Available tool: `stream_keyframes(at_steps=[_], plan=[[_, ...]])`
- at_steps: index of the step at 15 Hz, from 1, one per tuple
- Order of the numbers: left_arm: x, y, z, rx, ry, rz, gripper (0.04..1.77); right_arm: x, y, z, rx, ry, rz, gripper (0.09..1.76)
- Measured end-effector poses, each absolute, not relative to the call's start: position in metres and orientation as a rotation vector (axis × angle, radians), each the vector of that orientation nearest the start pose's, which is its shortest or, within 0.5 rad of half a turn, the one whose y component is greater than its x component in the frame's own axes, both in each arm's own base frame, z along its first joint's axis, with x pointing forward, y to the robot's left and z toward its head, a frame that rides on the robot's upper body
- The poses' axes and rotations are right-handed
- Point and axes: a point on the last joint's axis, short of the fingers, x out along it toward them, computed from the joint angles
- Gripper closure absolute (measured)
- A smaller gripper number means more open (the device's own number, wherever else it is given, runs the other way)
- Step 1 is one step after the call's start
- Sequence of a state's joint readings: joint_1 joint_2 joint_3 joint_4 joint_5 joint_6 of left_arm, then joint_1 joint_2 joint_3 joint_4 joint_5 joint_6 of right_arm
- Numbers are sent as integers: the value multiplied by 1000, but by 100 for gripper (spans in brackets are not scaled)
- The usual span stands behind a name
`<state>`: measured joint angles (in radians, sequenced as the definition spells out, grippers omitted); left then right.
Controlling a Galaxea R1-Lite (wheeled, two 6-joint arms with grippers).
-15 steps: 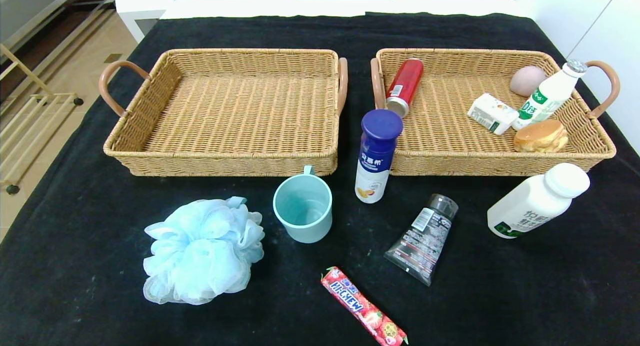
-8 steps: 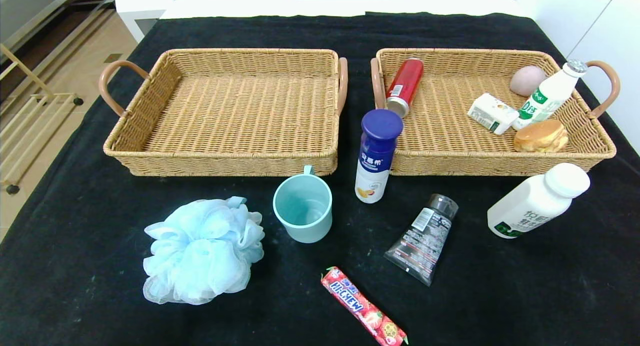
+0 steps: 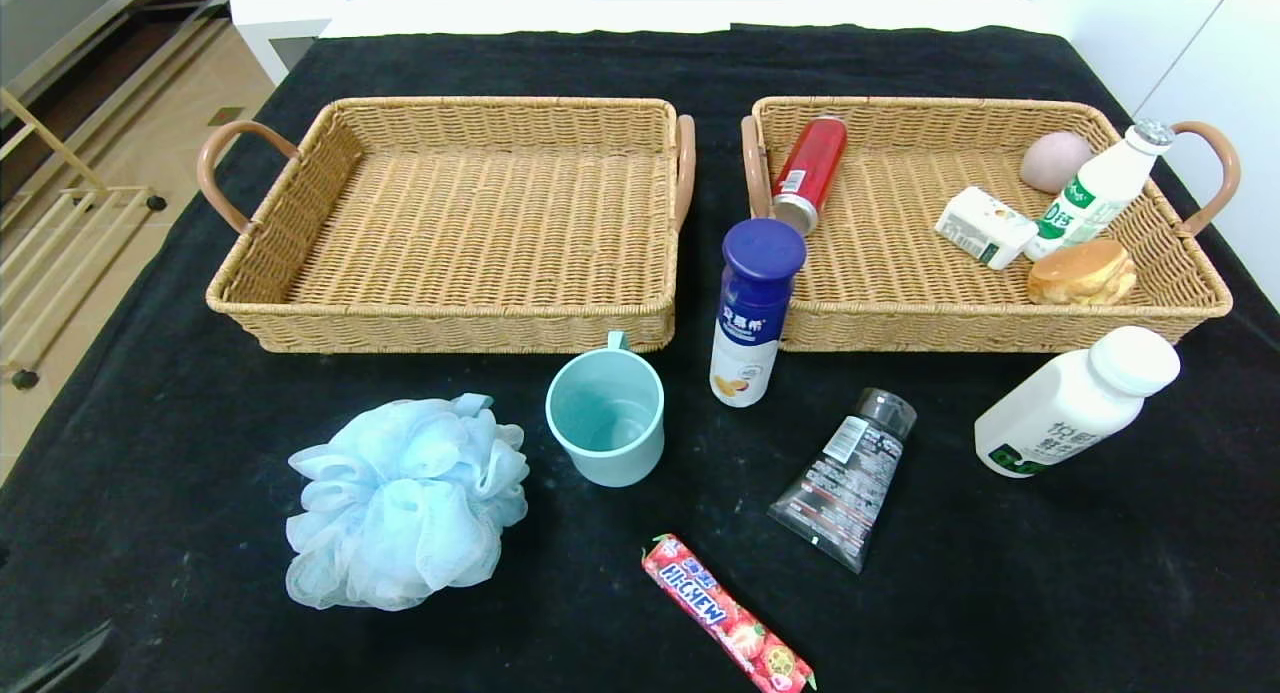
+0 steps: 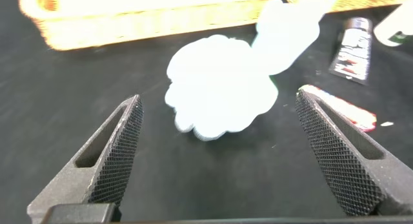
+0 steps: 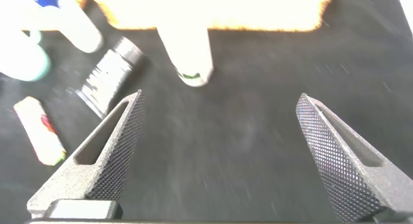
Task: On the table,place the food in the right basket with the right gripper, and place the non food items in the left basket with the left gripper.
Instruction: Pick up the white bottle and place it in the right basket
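Observation:
On the black-clothed table [image 3: 150, 423] lie the pale-blue bath pouf [image 3: 400, 503], teal mug [image 3: 606, 413], dark tube [image 3: 845, 478], blue-capped bottle [image 3: 755, 308], squat white bottle [image 3: 1075, 398] and Hi-Chew stick [image 3: 725, 613]. The left basket [image 3: 440, 328] is empty. The right basket [image 3: 1000, 323] holds food. My left gripper [image 4: 219, 96] is open and empty, with the pouf [image 4: 219, 88] ahead of it. My right gripper [image 5: 220, 96] is open and empty, short of the squat bottle [image 5: 187, 50]. Only a dark part of the left arm [image 3: 60, 663] shows in the head view.
The right basket holds a red can [image 3: 810, 173], a white carton [image 3: 985, 226], a green-print bottle [image 3: 1095, 193], a pink ball [image 3: 1055, 160] and a bun [image 3: 1082, 273]. The table's left edge drops to a floor with a wooden rack [image 3: 60, 263].
A dark part of the left arm has come into the head view's bottom left corner. None of the things on the table have moved.

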<state>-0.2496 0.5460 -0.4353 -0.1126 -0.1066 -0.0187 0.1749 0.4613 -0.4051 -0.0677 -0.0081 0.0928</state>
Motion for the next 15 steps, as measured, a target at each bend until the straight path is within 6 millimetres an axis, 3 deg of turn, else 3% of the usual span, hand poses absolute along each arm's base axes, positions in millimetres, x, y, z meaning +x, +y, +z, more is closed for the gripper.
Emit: stream_keyframes(at_steps=[5, 9, 15], plan=[[66, -30, 232, 20, 61, -555, 9, 54, 18, 218, 63, 28, 316, 14], [92, -51, 236, 34, 128, -676, 9, 73, 33, 216, 26, 105, 412, 14], [115, -85, 246, 59, 171, -817, 9, 91, 48, 221, 2, 129, 473, 14]])
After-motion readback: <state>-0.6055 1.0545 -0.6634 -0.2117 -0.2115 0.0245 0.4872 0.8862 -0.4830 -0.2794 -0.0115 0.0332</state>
